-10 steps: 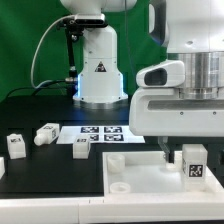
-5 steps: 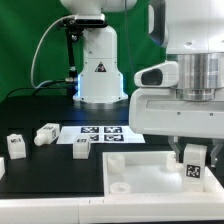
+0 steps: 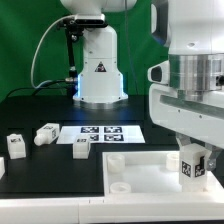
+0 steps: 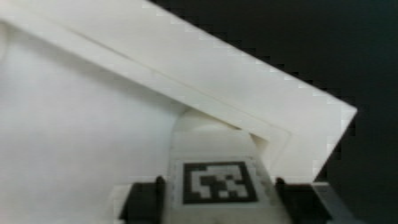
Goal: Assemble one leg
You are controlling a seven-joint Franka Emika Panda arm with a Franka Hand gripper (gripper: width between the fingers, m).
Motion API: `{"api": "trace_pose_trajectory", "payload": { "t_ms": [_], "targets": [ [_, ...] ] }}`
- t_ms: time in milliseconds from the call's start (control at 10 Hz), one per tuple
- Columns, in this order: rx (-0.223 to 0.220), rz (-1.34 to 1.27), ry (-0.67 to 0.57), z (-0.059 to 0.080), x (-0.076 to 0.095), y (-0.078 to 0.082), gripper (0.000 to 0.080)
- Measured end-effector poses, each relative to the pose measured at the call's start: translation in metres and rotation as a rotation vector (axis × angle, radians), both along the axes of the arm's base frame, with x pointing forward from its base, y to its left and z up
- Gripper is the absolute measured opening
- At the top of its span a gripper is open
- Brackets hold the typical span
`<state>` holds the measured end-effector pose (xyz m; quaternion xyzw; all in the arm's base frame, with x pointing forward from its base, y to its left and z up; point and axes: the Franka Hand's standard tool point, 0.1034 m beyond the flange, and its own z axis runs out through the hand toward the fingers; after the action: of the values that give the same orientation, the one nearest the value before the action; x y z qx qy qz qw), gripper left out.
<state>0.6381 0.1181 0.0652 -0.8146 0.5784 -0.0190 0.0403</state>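
Gripper [image 3: 192, 168] clamped on a leg [image 3: 191, 167], tag facing out, in the big white tray [image 3: 135, 170], near its corner at 3 o'clock in the exterior view. In the wrist view, same leg [image 4: 217, 176] pinched between two dark fingers [image 4: 150, 196], just inside the tray's raised rim [image 4: 214, 85]. More legs [image 3: 46, 134] standing and lying on the black table [image 3: 40, 165] at 9 o'clock, beside the marker board [image 3: 104, 132].

Glowing evenly under bright overhead light; blurring softly across the wrist view; bleaching the large white square tray-like panel [image 4: 107, 130]; darkening the black table [image 3: 40, 175].
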Motion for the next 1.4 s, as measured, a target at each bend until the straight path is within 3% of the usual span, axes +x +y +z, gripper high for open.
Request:
{"api": "trace_pose_trajectory", "payload": {
  "t_ms": [300, 600, 700, 800, 900, 1000, 1100, 1300, 1400],
  "targets": [
    [0.083, -0.428, 0.017, 0.001, 0.002, 0.0, 0.0286],
    [0.089, -0.514, 0.014, -0.001, 0.003, 0.002, 0.0287],
    [0.089, -0.511, 0.014, -0.001, 0.002, 0.003, 0.0365],
    [0.089, -0.51, 0.014, -0.001, 0.002, 0.003, 0.0365],
    [0.088, -0.499, 0.013, 0.0, 0.003, 0.003, 0.0568],
    [0.09, -0.466, 0.006, 0.004, 0.004, 0.004, 0.0626],
    [0.098, -0.429, -0.009, 0.017, 0.006, 0.005, 0.0626],
    [0.134, -0.408, -0.054, 0.058, 0.014, 0.009, 0.0648],
    [0.138, -0.406, -0.055, 0.063, 0.014, 0.01, 0.0648]
  ]
}}
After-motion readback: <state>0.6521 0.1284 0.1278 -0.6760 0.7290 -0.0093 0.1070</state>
